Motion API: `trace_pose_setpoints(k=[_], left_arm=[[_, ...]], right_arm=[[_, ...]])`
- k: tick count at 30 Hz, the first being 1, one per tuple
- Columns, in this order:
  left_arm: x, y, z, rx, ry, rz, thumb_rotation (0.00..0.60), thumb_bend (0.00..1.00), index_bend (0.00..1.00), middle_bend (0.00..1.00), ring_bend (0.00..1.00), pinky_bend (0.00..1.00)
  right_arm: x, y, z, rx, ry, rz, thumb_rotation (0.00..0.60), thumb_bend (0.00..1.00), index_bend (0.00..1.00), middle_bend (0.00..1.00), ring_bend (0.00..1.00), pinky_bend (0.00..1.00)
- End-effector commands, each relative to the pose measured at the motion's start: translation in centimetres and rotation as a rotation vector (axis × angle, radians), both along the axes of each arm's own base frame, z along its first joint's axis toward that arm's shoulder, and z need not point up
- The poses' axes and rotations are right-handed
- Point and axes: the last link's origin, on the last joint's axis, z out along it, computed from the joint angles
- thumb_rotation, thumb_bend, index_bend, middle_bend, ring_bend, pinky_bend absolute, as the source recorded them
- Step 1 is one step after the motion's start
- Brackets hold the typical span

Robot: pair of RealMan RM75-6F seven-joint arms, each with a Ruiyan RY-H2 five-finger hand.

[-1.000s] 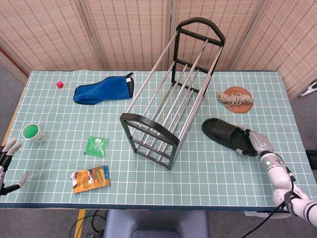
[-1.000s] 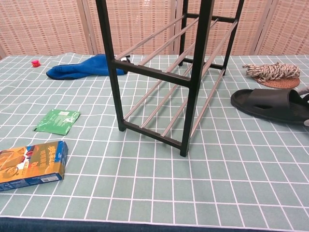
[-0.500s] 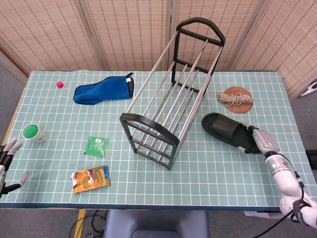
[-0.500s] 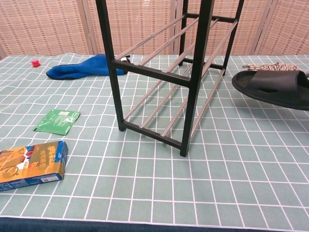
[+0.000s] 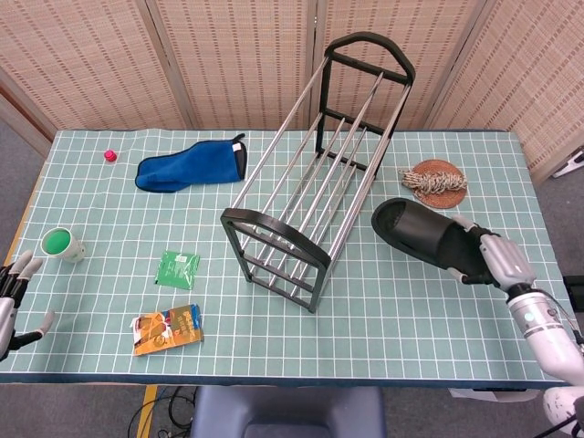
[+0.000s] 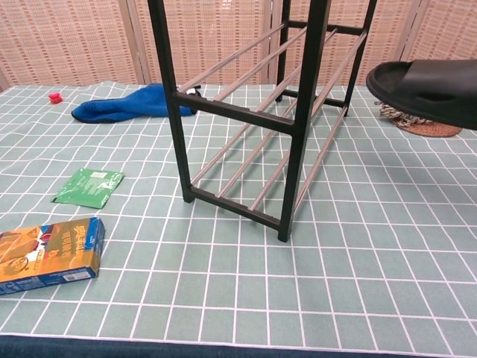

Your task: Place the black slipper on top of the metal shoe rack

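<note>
The black slipper (image 5: 427, 235) hangs in the air to the right of the metal shoe rack (image 5: 315, 182), toe toward the rack. My right hand (image 5: 503, 261) grips its heel end. In the chest view the slipper (image 6: 428, 80) floats above the table at the right edge, beside the rack (image 6: 253, 112); the hand itself is out of that frame. My left hand (image 5: 13, 297) hovers at the table's left front edge, fingers apart, holding nothing.
A coil of rope on a brown mat (image 5: 435, 181) lies behind the slipper. A blue mitt (image 5: 192, 167) and a small red object (image 5: 110, 156) lie at the back left. A green cup (image 5: 62, 244), a green packet (image 5: 178, 268) and a snack box (image 5: 168, 328) sit at the front left.
My right hand has lifted the black slipper off the table; it rose steadily and now hangs clear above the surface. The left hand has barely shifted.
</note>
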Motion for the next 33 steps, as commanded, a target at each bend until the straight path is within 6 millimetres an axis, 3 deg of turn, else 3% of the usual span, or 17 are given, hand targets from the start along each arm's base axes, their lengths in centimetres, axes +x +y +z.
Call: trace_pose_setpoints(k=[1, 8, 19, 33], left_arm=[[-0.1, 0.3, -0.1, -0.002, 0.000, 0.010, 0.600, 0.38, 0.04, 0.00, 0.00, 0.00], [-0.2, 0.3, 0.2, 0.001, -0.022, 0.015, 0.600, 0.38, 0.04, 0.00, 0.00, 0.00], [-0.4, -0.4, 1.3, 0.003, -0.077, -0.003, 0.600, 0.38, 0.04, 0.00, 0.00, 0.00], [-0.8, -1.1, 2.8, -0.015, -0.166, -0.040, 0.600, 0.38, 0.04, 0.00, 0.00, 0.00]], right_arm=[[1.0, 0.1, 1.0, -0.020, -0.011, 0.026, 0.600, 0.30, 0.11, 0.19, 0.23, 0.48], [3.5, -1.5, 1.4, -0.022, -0.037, 0.068, 0.600, 0.30, 0.11, 0.19, 0.23, 0.48], [7.0, -6.0, -0.2, -0.008, -0.072, 0.088, 0.600, 0.30, 0.11, 0.19, 0.23, 0.48], [10.0, -8.4, -1.2, -0.063, -0.087, 0.078, 0.600, 0.29, 0.11, 0.19, 0.23, 0.48]])
